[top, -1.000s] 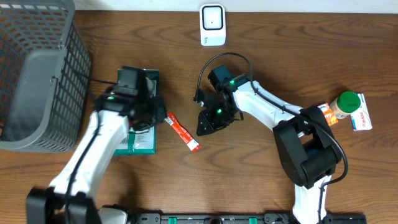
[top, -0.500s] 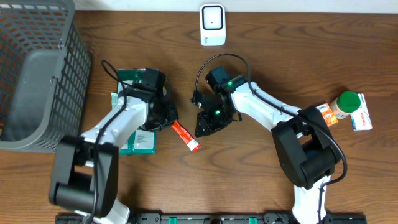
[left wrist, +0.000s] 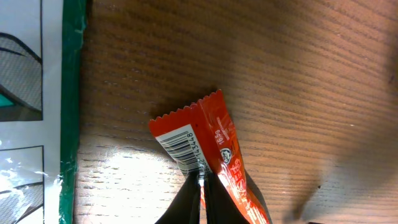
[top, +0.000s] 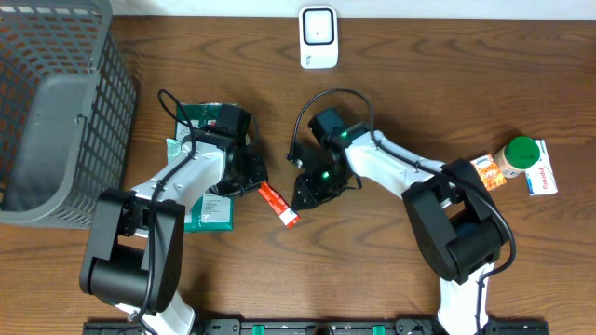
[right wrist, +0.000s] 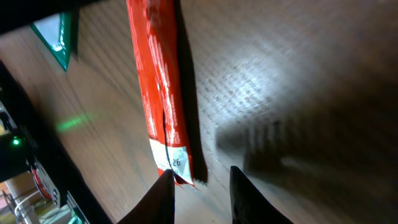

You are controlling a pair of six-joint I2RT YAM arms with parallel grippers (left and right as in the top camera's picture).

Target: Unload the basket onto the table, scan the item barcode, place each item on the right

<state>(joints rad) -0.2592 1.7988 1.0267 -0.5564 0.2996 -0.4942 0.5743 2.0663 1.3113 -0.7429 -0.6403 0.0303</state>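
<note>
A red sachet [top: 278,205] lies on the wooden table between my two arms. In the left wrist view its barcode [left wrist: 181,147] faces up on the white end. My left gripper [left wrist: 202,183] is shut on that end of the sachet [left wrist: 221,155], with a thin red edge pinched between the fingers. In the overhead view the left gripper [top: 255,181] sits at the sachet's upper left end. My right gripper [right wrist: 202,194] is open a little, low over the table at the sachet's other end [right wrist: 163,93], which lies just ahead of its left finger. The white scanner [top: 318,37] stands at the table's far edge.
A grey mesh basket [top: 56,102] fills the far left. A green and white packet [top: 207,209] lies under the left arm. At the right are a green-capped bottle [top: 517,155], a white box [top: 542,172] and a small orange pack [top: 490,173].
The left arm swung right to the sachet and its shut gripper now pinches the barcode end. The sachet stayed almost where it was. The right gripper barely moved.
</note>
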